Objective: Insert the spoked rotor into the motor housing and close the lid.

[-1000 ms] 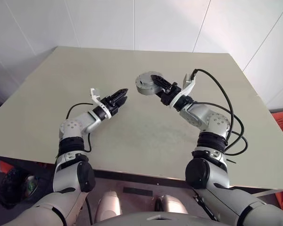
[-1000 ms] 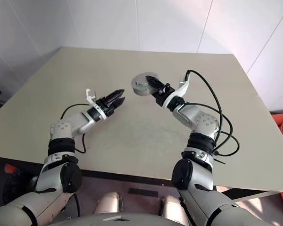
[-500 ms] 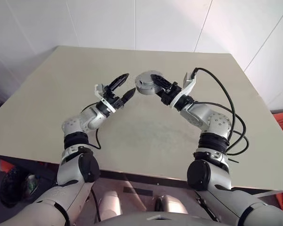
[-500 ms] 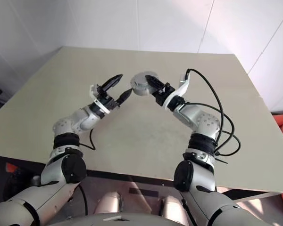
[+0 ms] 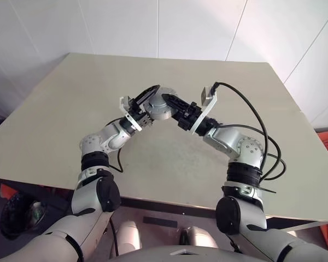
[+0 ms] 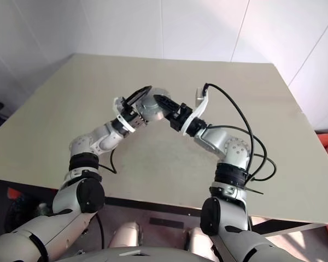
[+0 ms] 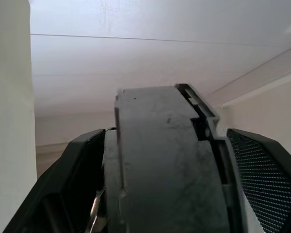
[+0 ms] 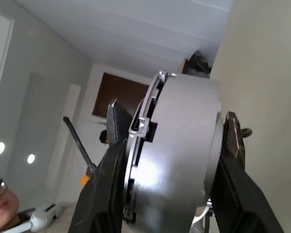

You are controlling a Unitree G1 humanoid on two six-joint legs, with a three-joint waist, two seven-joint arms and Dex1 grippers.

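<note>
Held in mid-air above the tabletop's [image 5: 71, 109] middle, the grey motor housing [image 5: 159, 107] sits clamped in the right gripper [image 5: 172, 103] while the left gripper [image 5: 147, 101] straddles it with fingers spread, suggesting a hand-over that next needs the left to close.

Pale beige table [image 5: 71, 109], matte top (faintly scuffed, perhaps, near centre)

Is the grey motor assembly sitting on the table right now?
No, the motor assembly is held up off the table, clamped in the right gripper, with the left gripper's fingers on either side of it.
</note>
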